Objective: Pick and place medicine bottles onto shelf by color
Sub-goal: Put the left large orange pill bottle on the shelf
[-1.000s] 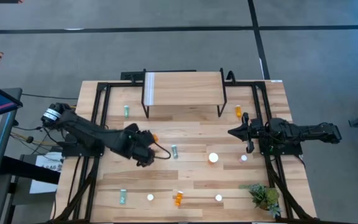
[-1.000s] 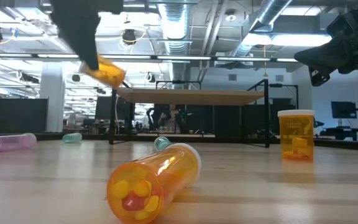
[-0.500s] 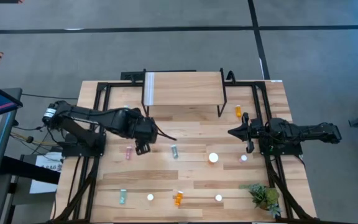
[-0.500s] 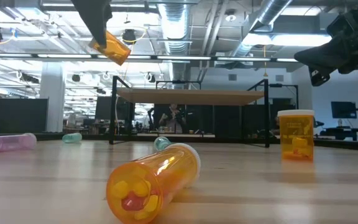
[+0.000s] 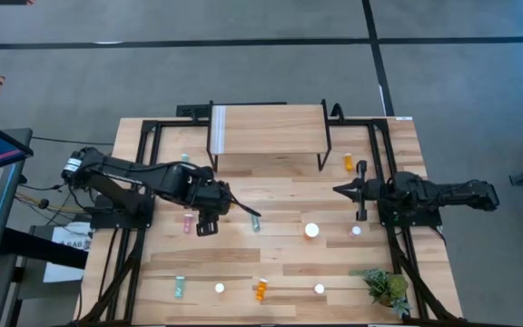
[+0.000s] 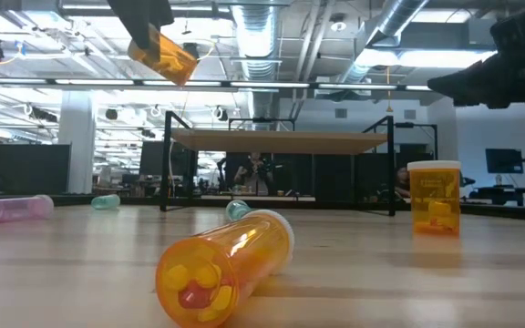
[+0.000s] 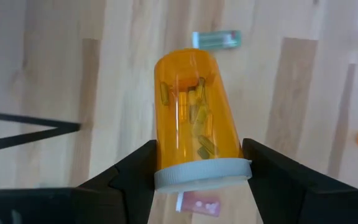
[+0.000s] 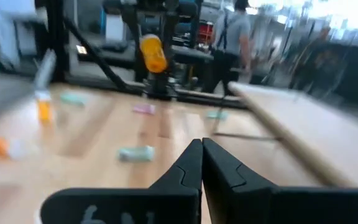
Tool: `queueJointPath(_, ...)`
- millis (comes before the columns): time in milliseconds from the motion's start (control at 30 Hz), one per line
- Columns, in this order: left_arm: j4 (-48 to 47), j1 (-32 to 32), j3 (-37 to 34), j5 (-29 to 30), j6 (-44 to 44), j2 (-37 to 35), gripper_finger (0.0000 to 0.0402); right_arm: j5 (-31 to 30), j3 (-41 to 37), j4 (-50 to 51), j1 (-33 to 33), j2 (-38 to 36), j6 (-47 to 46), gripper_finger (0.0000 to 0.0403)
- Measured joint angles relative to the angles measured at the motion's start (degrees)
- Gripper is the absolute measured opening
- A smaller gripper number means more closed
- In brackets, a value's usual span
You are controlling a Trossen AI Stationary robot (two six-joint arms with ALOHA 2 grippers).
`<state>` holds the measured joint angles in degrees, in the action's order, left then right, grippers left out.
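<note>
Judging from the bare light-wood shelf on black legs (image 5: 268, 129), you have nothing sorted yet. Your left gripper (image 7: 197, 177) is clamped on an orange white-capped medicine bottle (image 7: 194, 118), carried in the air over the table just in front of the shelf, near its left legs. The right gripper (image 8: 201, 163) hangs pinched shut and empty near the table's right edge. Left to place: a pink bottle (image 5: 188, 222) and a teal bottle (image 5: 255, 222) beside the left arm, an orange one (image 5: 348, 163) by the shelf's right legs, and more along the near edge. The small green plant (image 5: 387, 287) sits clear of the path; the shelf's black legs look like the main obstruction.
</note>
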<state>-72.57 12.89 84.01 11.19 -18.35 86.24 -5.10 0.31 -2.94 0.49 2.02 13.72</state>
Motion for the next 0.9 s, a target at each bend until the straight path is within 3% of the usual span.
queueJointPath(200, 0.4, 1.7, 0.0, 0.0, -0.5, 0.0, 0.0206, 0.0, 0.0, -1.4, -0.3, 0.0, 4.2, 0.0027)
queueJointPath(367, 1.9, 3.2, 0.0, 0.1, -0.8, 0.0, 0.0206, 0.1, 0.0, -12.1, -0.2, 0.0, -13.9, 0.0027)
queueJointPath(633, 3.9, 4.8, 0.0, 0.1, -0.8, 0.0, 0.0206, 0.4, 0.0, -24.7, -0.2, 0.1, -34.8, 0.0027)
queueJointPath(767, 4.8, 5.1, 0.0, 0.1, -0.9, 0.0, 0.0206, 0.5, 0.0, -24.8, 0.7, 1.7, -36.8, 0.0026)
queueJointPath(900, 4.9, 5.1, 0.0, 0.2, -0.6, 0.0, 0.0206, 0.7, 0.0, -26.7, 3.7, 8.0, -37.2, 0.0026)
